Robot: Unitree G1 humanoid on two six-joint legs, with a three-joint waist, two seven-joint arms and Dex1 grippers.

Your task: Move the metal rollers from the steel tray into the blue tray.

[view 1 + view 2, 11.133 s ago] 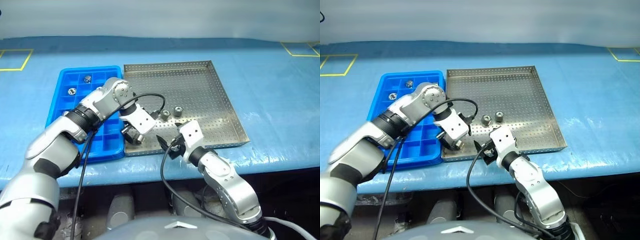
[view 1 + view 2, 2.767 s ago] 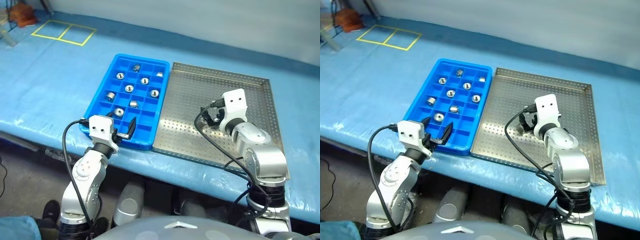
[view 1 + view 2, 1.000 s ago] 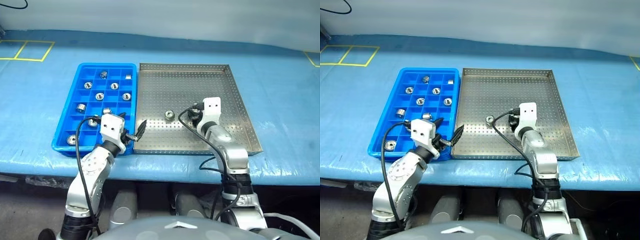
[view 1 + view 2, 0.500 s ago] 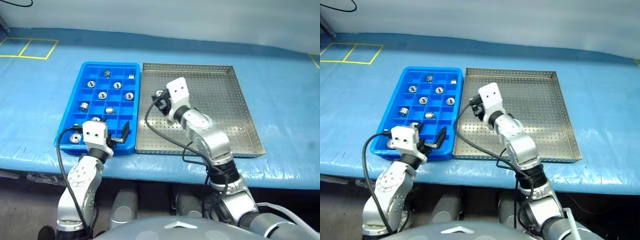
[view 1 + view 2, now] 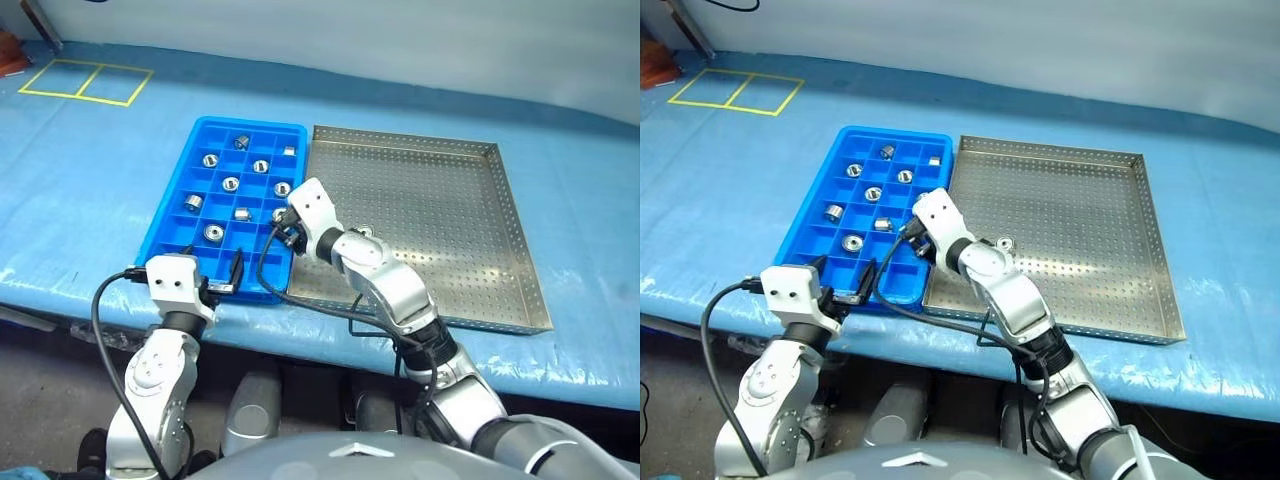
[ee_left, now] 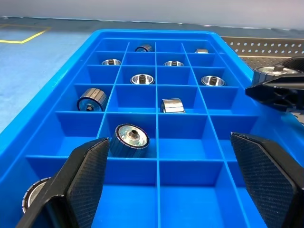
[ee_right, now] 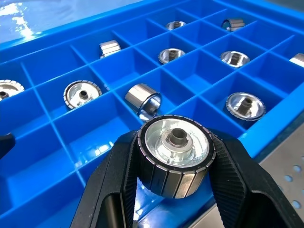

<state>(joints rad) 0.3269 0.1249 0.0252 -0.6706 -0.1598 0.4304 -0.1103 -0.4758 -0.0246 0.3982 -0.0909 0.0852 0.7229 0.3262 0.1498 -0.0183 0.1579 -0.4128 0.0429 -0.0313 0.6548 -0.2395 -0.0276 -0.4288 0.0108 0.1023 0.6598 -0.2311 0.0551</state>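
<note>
My right gripper (image 7: 175, 164) is shut on a metal roller (image 7: 175, 142), a shiny ribbed cylinder with a dark centre hole. It hangs over the right-hand column of the blue tray (image 5: 250, 124), near the edge that meets the steel tray (image 5: 440, 200). Several rollers (image 5: 230, 184) lie in the blue tray's compartments. One roller (image 5: 365, 232) still lies on the steel tray's perforated floor. At the blue tray's near edge my left gripper (image 6: 175, 190) stands open and level, nothing between its fingers.
Both trays sit side by side on a table covered in blue sheeting (image 5: 90, 180). Yellow tape squares (image 5: 85, 82) mark the far left. Most of the blue tray's near compartments (image 6: 185, 166) are empty.
My right gripper has swung left with the roller, from over the steel tray to over the blue tray's right column. The left arm has drawn back a little. The camera has turned left.
</note>
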